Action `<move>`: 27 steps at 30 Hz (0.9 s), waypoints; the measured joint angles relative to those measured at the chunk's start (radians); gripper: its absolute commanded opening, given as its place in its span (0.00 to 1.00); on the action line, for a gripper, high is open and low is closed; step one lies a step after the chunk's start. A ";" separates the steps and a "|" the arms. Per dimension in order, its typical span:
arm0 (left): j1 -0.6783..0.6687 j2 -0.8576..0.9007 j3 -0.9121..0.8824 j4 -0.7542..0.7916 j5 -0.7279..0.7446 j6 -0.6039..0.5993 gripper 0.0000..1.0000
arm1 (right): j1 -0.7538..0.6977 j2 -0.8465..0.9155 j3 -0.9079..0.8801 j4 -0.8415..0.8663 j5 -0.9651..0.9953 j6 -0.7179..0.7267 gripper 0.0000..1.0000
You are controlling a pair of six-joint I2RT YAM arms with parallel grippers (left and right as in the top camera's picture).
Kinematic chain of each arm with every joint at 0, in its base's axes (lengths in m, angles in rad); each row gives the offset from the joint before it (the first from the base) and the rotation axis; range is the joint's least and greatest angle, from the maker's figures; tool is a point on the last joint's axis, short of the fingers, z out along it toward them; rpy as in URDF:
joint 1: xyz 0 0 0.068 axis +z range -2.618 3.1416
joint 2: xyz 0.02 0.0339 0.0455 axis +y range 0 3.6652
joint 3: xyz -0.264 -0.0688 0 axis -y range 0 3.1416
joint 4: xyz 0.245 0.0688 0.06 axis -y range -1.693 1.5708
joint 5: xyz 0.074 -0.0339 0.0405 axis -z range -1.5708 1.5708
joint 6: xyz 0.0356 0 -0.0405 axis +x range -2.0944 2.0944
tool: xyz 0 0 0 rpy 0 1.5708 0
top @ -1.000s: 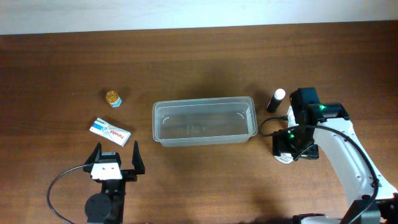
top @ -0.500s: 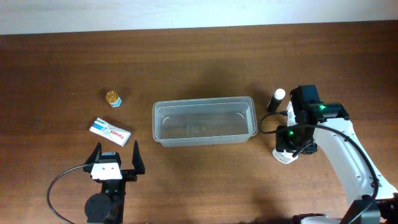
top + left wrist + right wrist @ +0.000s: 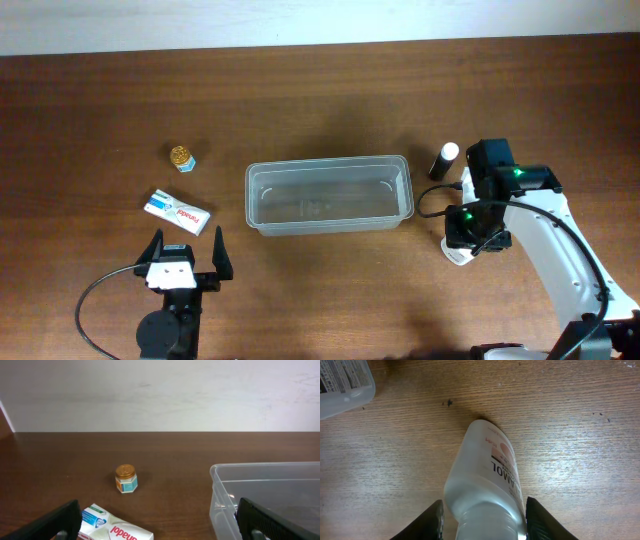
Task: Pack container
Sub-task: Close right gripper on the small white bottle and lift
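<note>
Brown wooden table (image 3: 320, 100), mostly bare. Clear shallow rectangular plastic container (image 3: 329, 163) sits mid-table, nothing in it.

Right gripper (image 3: 485, 517) is down just right of the container's near right corner. Its jaws are closing on a white translucent plastic bottle (image 3: 480, 475) standing upright on the wood, with the fingers on either side near the top. Left gripper (image 3: 186, 252) hangs spread wide at front left, holding nothing.

Step in hand, as I read it: lift the bottle and put it in the container.
- The grip is toward the top, so expect the lower end to swing.
- Lift straight up, slowly, and clear the rim before going left.
- The round body may roll between the pads, so confirm it's off the table before traversing.

Room: open wood between bottle and container wall, nothing in the path.
- Black tube with a white cap (image 3: 443, 160) sits just beyond the right arm, near the container's far right corner. Keep the wrist off it.
- White cardboard box with red lettering (image 3: 177, 211) and small jar with a gold lid (image 3: 181, 157) are left of the container, well apart from this move.
</note>
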 measured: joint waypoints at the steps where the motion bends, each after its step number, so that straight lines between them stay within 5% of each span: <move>1: 0.000 0.000 0.000 0.000 0.000 0.000 0.99 | 0.000 0.000 0.000 0.000 0.000 -0.003 0.39; 18: 0.000 0.000 0.000 0.000 0.000 0.000 0.99 | 0.000 0.000 0.000 0.008 0.008 -0.004 0.15; 27: 0.000 0.000 0.000 0.000 0.000 0.000 0.99 | 0.000 0.002 0.011 -0.028 0.008 -0.003 0.15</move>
